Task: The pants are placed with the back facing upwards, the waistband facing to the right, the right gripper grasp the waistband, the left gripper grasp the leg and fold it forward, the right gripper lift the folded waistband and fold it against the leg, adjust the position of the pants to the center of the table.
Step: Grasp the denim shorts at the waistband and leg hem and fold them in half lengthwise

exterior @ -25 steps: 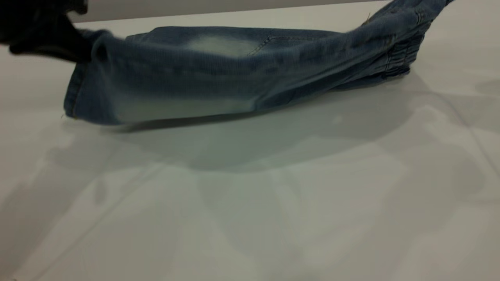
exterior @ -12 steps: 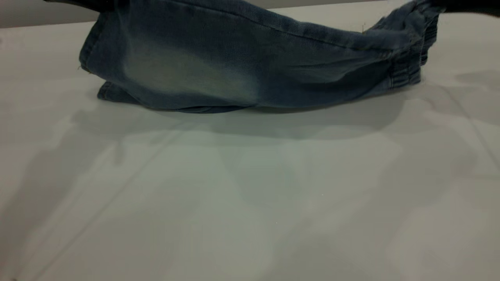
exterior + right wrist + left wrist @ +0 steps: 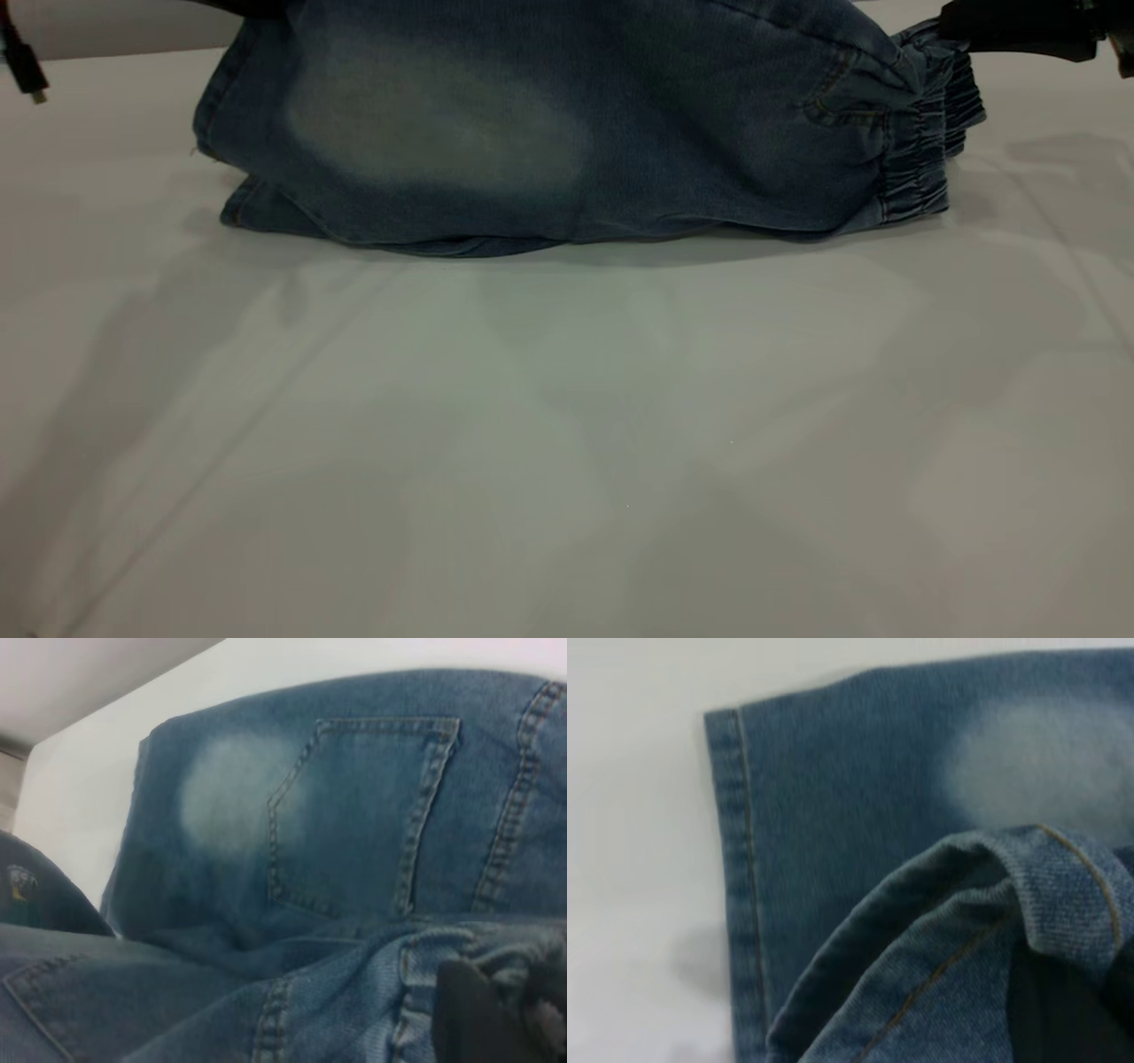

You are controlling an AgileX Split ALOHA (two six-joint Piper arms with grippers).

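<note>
Hanging across the upper part of the exterior frame, one pair of pants (image 3: 567, 133) is lifted along its top edge, its lower fold resting on the white counter (image 3: 567, 443). The gathered waistband (image 3: 921, 151) sits at upper right, the hem at upper left. Right claw (image 3: 1019, 27) clenches the waistband at the top right corner; left claw (image 3: 1063, 1001) grips a folded hem. One back pocket (image 3: 363, 815) shows. Wide bare counter fills the lower frame.

Table (image 3: 567, 461) lay bare across whole near side, wide room to pass. Pants (image 3: 549, 142) blocked the far strip, raised betw. both tools at upper corners.
</note>
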